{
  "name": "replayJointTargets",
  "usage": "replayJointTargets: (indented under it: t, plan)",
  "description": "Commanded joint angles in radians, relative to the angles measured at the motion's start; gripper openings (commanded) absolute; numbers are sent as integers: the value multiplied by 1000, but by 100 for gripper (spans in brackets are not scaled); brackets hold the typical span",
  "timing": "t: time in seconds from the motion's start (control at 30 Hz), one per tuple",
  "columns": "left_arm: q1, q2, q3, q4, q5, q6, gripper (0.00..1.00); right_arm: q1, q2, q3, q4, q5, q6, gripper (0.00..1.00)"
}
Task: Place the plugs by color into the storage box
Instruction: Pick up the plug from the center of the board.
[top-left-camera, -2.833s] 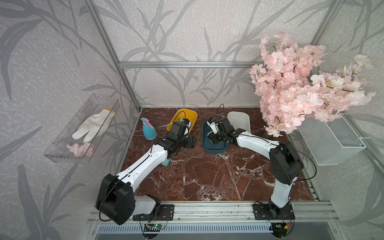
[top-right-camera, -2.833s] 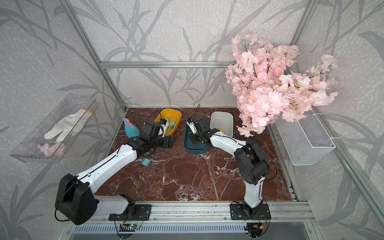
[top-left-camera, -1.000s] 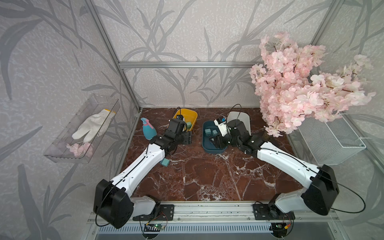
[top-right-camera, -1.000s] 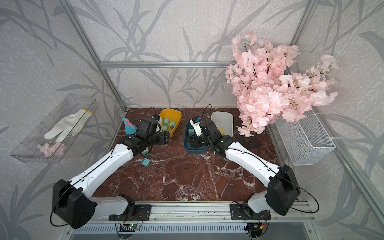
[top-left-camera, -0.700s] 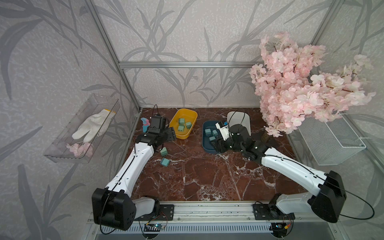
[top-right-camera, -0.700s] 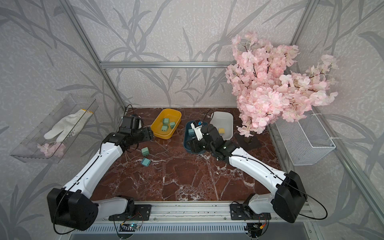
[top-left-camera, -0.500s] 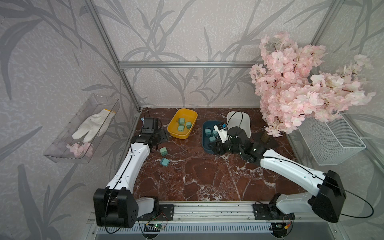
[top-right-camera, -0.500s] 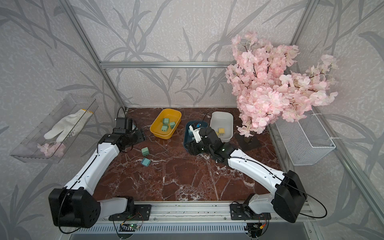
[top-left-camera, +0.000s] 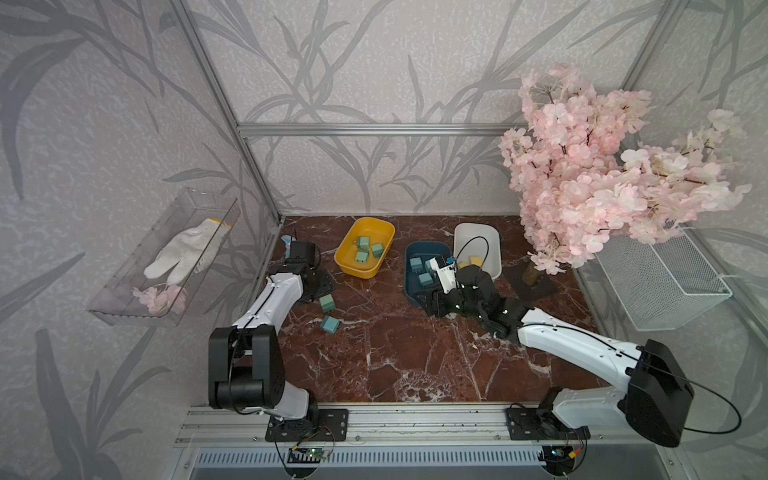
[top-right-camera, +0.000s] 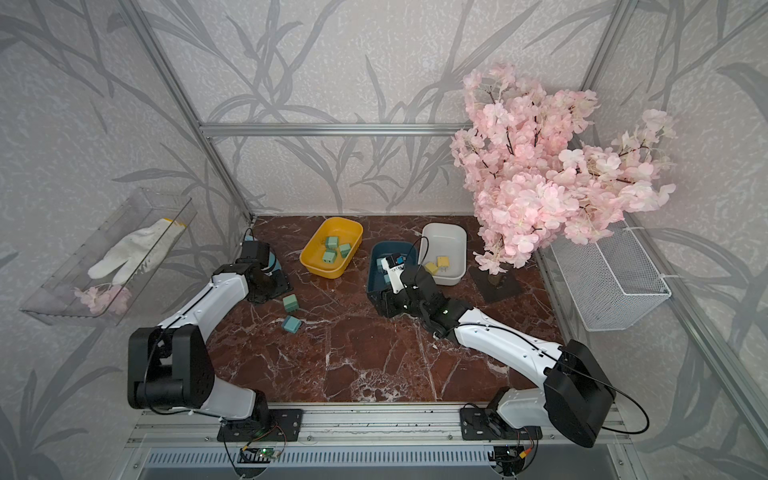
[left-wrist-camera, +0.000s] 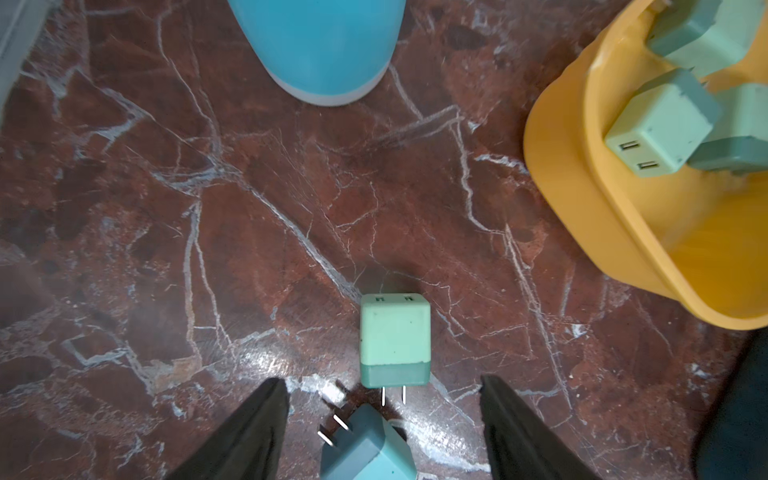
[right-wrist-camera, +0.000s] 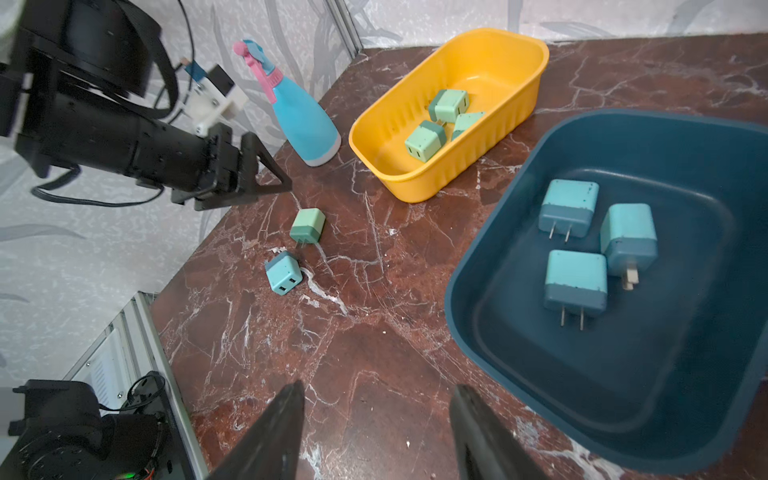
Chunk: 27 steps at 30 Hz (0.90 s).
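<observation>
Your left gripper (left-wrist-camera: 381, 386): jaws apart, empty, up off the table (left-wrist-camera: 208, 208). The green plug (left-wrist-camera: 395, 338) lies centred on the gap w/ prongs pointing back at the jaws and its axis along your approach, so a straight drop should close on its flat sides. The teal plug (left-wrist-camera: 370, 449) is just beside it, skewed.

Right gripper (right-wrist-camera: 376, 390): jaws apart, empty, by the blue bin (right-wrist-camera: 665, 374), well apart from both. Left arm's nearer.

Count:
- yellow bin (right-wrist-camera: 415, 183): 3 green plugs (right-wrist-camera: 426, 141)
- blue bin: 3 teal plugs (right-wrist-camera: 575, 282)
- white bin (top-right-camera: 444, 237): 2 yellow plugs (top-right-camera: 442, 262)
- table: 1 green, 1 teal
</observation>
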Motion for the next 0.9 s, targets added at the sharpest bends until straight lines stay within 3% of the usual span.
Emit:
replayJointTargets:
  t: [0.0, 0.27, 0.63, 0.87]
  plan:
    - [0, 17, -18, 1, 14, -8, 75, -15, -1, -22, 76, -14, 25, 61]
    - [0, 46, -35, -5, 13, 13, 75, -52, 53, -36, 155, -97, 87, 61]
    - [-18, 105, -18, -8, 36, 59, 68, -54, 56, -21, 138, -89, 76, 61]
    - [-32, 143, 6, -20, 17, 73, 70, -55, 78, -10, 140, -94, 82, 61]
